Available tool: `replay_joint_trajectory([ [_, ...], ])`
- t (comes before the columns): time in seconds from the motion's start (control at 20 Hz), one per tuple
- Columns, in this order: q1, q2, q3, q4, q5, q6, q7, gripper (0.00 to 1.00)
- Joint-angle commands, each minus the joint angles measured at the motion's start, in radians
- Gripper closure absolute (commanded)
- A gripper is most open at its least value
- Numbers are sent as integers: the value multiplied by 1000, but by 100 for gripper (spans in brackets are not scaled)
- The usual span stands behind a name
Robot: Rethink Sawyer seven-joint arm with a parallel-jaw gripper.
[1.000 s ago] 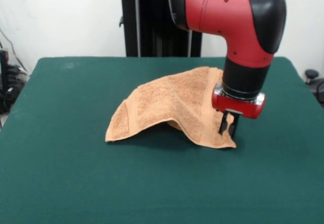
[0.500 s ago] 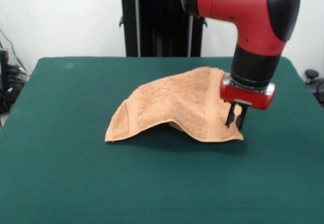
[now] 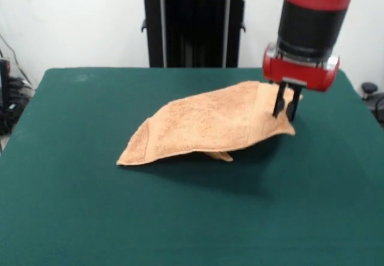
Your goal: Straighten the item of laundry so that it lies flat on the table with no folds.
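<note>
1. Since the earlier frames, the towel (image 3: pixel 210 125) had been drawn up and toward 2 o'clock: its gripped corner, previously low near the table, stood clearly higher, and the cloth had stretched into a longer, flatter sheet. The arm had risen and shifted the same way.

2. The towel lay near the middle of the table (image 3: pixel 72 206), slightly toward 1 o'clock. Its 8 o'clock corner rested on the green cloth; from there the fabric sloped upward to the raised corner at 2 o'clock.

3. The woven band was visible as a flat stripe near the raised end, running across the towel just inside the gripped edge. A second stripe showed near the low end.

4. A small flap of towel hung beneath the front edge, near its middle, touching or nearly touching the table. The towel was therefore not flat; a shadow lay under its lifted portion.

5. The gripper (image 3: pixel 286 105) had its two dark fingers (image 3: pixel 279 104) closed together on the towel's raised corner, with cloth showing on both sides of them.

6. The red wrist section of the arm (image 3: pixel 312 20) stood directly above the gripper, coming down from 12 o'clock.

7. A black stand (image 3: pixel 192 26) stood behind the table's far edge at 12 o'clock.
</note>
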Motion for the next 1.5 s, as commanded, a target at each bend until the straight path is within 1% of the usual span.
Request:
replay_joint_trajectory([
  [0.05,-10,-16,-16,-124,70,194,385,100],
  [0.1,-11,-16,-24,-143,69,218,393,100],
  [0.25,-24,-39,-33,-154,66,264,395,100],
  [0.45,-59,-36,0,-169,81,248,378,100],
  [0.55,-68,-6,2,-214,79,229,388,100],
  [0.7,-85,60,-26,-318,48,218,395,100],
  [0.85,-106,93,-57,-399,6,269,379,100],
  [1.05,-135,102,-51,-424,-4,274,352,100],
  [1.2,-149,91,-35,-404,-2,264,335,100],
  [1.4,-146,60,-45,-387,-10,305,337,100],
  [1.5,-157,38,-45,-386,-16,338,316,100],
])
